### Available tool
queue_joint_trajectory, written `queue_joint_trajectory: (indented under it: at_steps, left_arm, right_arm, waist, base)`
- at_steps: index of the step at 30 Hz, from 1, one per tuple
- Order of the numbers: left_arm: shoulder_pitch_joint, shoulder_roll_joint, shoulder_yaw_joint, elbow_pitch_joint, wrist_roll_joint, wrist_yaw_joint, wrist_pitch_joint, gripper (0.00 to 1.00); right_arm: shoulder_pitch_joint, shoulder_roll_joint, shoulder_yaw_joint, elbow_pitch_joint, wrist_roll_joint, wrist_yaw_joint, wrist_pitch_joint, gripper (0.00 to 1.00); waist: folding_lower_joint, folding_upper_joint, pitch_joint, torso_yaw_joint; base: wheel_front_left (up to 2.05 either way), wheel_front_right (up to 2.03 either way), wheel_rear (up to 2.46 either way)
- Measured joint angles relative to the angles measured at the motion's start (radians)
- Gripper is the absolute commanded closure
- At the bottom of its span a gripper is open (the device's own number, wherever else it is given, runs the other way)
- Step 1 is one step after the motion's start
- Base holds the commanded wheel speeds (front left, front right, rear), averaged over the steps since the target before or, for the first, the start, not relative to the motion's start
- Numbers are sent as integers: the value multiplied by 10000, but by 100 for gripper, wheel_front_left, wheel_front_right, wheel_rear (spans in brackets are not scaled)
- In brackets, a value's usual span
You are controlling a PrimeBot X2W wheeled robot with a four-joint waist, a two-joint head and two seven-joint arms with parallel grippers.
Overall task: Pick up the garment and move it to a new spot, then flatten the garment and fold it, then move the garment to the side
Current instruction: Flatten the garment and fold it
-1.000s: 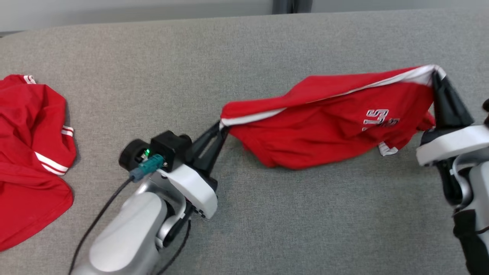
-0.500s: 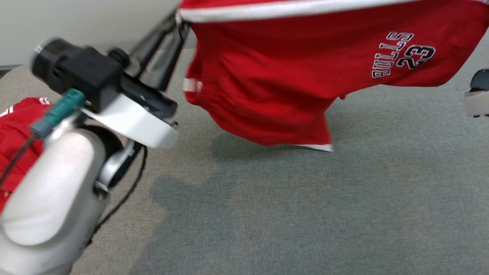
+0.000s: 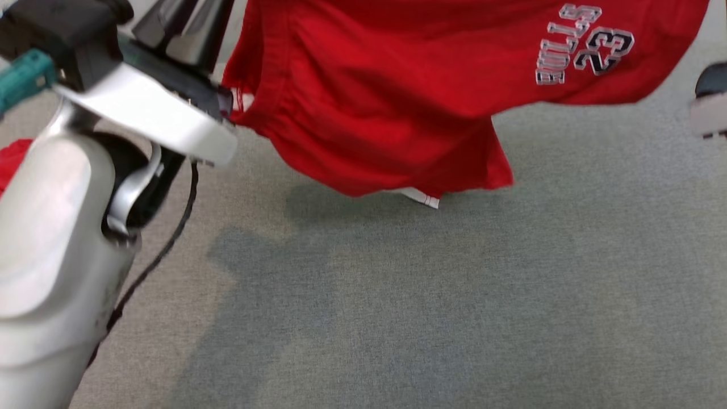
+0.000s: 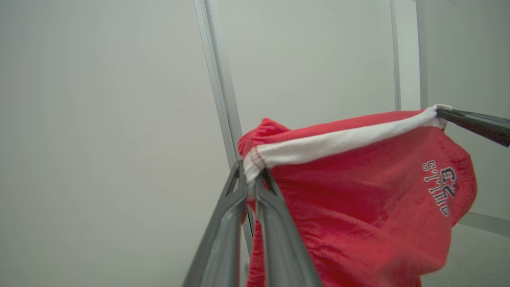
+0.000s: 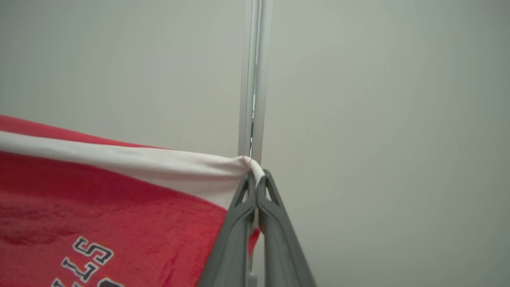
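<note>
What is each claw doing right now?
The left gripper is shut on the white band of the red garment.
The right gripper is shut on the band's other end.

**Robotics laboratory, enclosed test cell.**
The work surface is a wide tabletop [image 3: 454,295] covered in plain grey cloth. Behind it stand pale, unmarked wall panels [image 4: 99,119] joined by slim metal uprights [image 5: 254,79], the look of a built enclosure rather than a lived-in room. A pale robot arm [image 3: 45,227] with exposed joints, a teal plug connector [image 3: 23,79] and a loose black cable [image 3: 164,244] reaches over the tabletop, and this hardware marks the setting as a laboratory.
</note>
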Motion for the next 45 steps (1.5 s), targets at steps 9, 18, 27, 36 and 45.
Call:
queue_joint_trajectory:
  at_steps: [9, 18, 27, 36, 45]
  left_arm:
    - [-2941, -913, 44, 2997, -42, -667, -1032, 100]
    - [-5443, -1662, 98, 6943, 40, -957, -2466, 100]
    - [-4809, -2493, -228, 10491, -418, -1122, -2811, 100]
    - [-3484, -3005, -506, 12000, -1066, -1195, -3041, 100]
    - [-515, -2869, -922, 9714, -1522, -1197, -3181, 100]
  right_arm:
    - [-3211, -92, 792, 2243, 619, 0, -464, 100]
    - [-5991, 736, 1570, 5344, 1377, 0, -1254, 100]
    - [-5972, 1921, 2638, 8554, 2146, 0, -1335, 100]
    - [-4705, 2330, 3630, 9785, 3356, -2, -1712, 100]
    - [-1432, 1804, 4698, 8176, 4690, 0, -2667, 100]
  waist:
    - [0, -1, 1003, 16]
    - [0, -1, 1517, -154]
    - [0, -1, 1874, -131]
    - [0, -1, 2019, -10]
    - [-1, -1, 1308, 89]
  base:
    - [0, 0, 0]
    - [0, 0, 0]
    - [0, 0, 0]
    - [0, 0, 0]
    - [0, 0, 0]
